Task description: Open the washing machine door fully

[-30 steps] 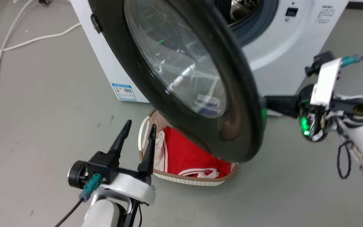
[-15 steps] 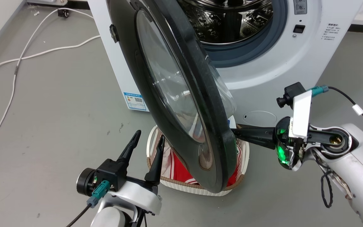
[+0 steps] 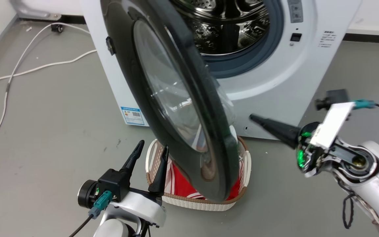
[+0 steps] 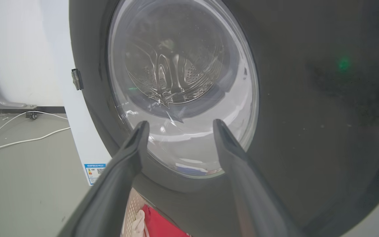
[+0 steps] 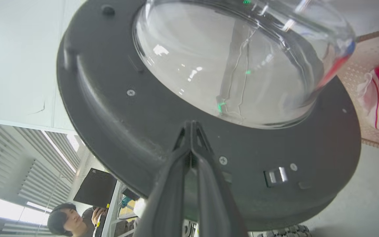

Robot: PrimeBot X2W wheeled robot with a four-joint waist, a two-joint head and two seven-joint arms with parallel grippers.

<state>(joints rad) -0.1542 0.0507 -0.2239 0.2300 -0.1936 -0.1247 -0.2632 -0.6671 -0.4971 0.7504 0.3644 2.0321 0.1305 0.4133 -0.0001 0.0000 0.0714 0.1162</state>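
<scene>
The washing machine (image 3: 275, 82) stands white at the top of the head view, its steel drum (image 3: 229, 29) laid bare. The washing machine door (image 3: 169, 105) hangs from its hinge on the robot's left and stands well out from the front panel, nearly edge-on to the head camera, its lower rim over a laundry basket (image 3: 196, 204) of red clothes (image 3: 183, 184) on the floor.

The right end effector (image 3: 252, 117) has changed most. Half a second ago its pinched fingers sat against the inner edge of the door. Now grey floor and white panel show between tip and rim, so contact is broken. Its fingers are pressed together with nothing between them, and in its wrist view they (image 5: 191, 124) point at the dark inner face below the glass bowl.

The left end effector (image 3: 153, 144) stays low on the outer side, fingers spread and empty, just short of the glass.

The door looks roughly square to the machine, so the opening is probably finished: I judge no further push on the inner face is needed.
</scene>
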